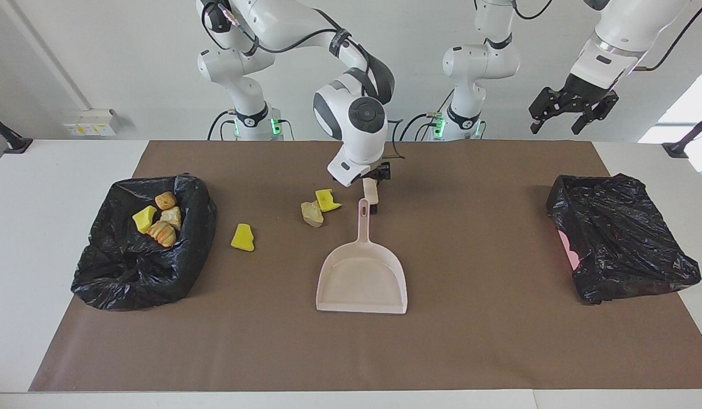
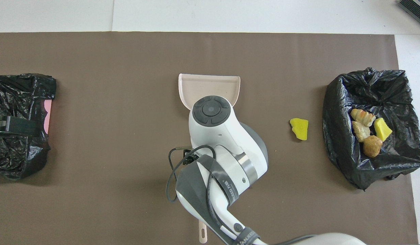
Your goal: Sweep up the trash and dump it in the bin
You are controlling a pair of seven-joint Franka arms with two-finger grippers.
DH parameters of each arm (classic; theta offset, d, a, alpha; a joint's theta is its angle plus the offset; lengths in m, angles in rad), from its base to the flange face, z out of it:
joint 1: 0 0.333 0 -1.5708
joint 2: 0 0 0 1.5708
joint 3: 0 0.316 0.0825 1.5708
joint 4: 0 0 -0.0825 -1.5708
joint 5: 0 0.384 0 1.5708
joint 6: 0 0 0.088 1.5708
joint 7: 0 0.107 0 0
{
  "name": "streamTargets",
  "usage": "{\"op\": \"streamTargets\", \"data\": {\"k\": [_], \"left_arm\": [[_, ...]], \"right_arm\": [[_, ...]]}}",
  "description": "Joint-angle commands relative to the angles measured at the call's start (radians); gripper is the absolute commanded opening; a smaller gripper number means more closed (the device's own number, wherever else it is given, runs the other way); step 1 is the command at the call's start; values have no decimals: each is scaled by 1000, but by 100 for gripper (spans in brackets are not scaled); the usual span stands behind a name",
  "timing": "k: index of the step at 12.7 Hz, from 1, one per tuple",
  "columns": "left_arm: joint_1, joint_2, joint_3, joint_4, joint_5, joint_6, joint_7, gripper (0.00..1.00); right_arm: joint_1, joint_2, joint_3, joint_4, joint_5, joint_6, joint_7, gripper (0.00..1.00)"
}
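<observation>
The pale pink dustpan point(image 1: 362, 275) lies flat mid-table, its handle point(image 1: 363, 209) pointing toward the robots. My right gripper point(image 1: 373, 196) hangs open just over the handle's end, holding nothing. A tan lump of trash point(image 1: 312, 214) and a green-edged yellow sponge piece point(image 1: 327, 200) lie beside the handle. Another yellow piece point(image 1: 243, 237) point(image 2: 299, 128) lies between them and the black-bagged bin point(image 1: 200, 196) point(image 2: 335, 102). Several pieces of trash point(image 1: 157, 218) point(image 2: 366, 132) sit in the bin. In the overhead view the right wrist hides the two pieces by the handle. My left gripper point(image 1: 572, 108) waits open, raised.
A second black bag point(image 1: 621, 244) point(image 2: 19, 102) with something pink under it lies at the left arm's end of the brown mat. A wall socket sits off the table at the right arm's end.
</observation>
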State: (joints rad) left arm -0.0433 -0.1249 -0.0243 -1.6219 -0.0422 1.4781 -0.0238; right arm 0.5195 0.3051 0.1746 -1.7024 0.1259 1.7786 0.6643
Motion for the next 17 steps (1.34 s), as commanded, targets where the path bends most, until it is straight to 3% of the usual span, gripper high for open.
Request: {"op": "streamTargets", "data": {"k": [1,5,7,12,17], "left_arm": [[8,-2,-2,14,-1,-15,-2,100],[8,-4,-2,14,-1,-19,-2,100],[8,2,-2,17,5,-12,-1,100],[-9,17,-14,11,15,115,-4,100],[-116,155,-23,17,16,286,-80,100]], "right_arm": [[59,-131,0,-218,21,161,95,100],[146,-250,0,-452,21,399,187,100],[155,-302,2,-549,21,455,201,100],[229,-313,2,-592,21,461,264,98],[238,-302,2,-606,21,472,278,83]]}}
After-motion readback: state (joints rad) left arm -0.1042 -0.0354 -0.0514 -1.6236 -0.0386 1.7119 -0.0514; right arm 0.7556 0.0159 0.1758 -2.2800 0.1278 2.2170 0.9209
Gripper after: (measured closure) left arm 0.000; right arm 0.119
